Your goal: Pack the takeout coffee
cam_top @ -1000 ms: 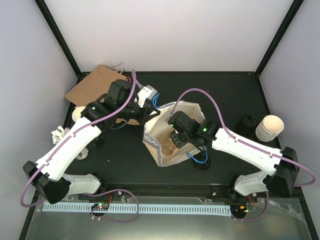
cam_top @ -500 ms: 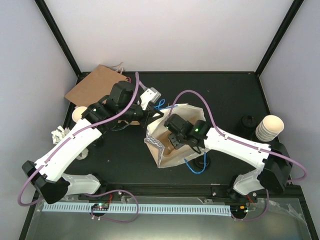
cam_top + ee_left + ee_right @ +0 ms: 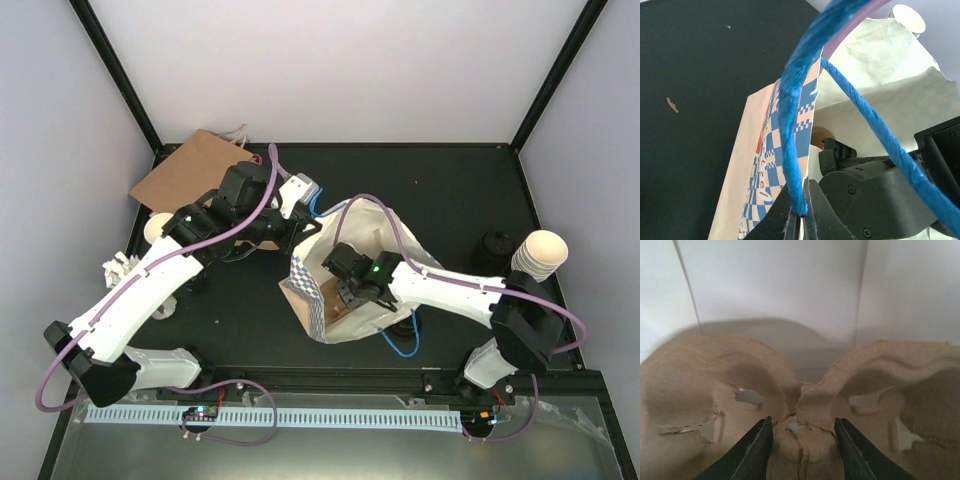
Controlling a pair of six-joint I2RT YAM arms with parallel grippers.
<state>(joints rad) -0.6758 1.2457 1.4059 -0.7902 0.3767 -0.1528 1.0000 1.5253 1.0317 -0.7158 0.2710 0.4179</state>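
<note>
The blue-and-white checked paper bag [image 3: 365, 235] stands open mid-table. My left gripper [image 3: 308, 200] is at its far left rim, shut on the bag's blue rope handle [image 3: 792, 100], which runs down into the pinched jaws of the left gripper [image 3: 801, 220]. My right gripper [image 3: 345, 292] reaches down inside the bag. Its fingers [image 3: 760, 445] straddle and press the centre ridge of a brown pulp cup carrier [image 3: 700, 375], with white bag walls behind. A stack of black lids sits at the right, outside the bag.
A stack of cream cups [image 3: 540, 255] stands at the far right edge. A flat brown paper sheet [image 3: 190, 170] lies at the back left, with a lidless cream cup [image 3: 155, 228] and crumpled white paper [image 3: 118, 268] near it. The bag's second blue handle [image 3: 400, 342] hangs toward the front.
My right gripper has moved deeper into the bag, down onto the carrier, and the bag has shifted a little toward the front left. The left gripper has kept its hold on the handle.
</note>
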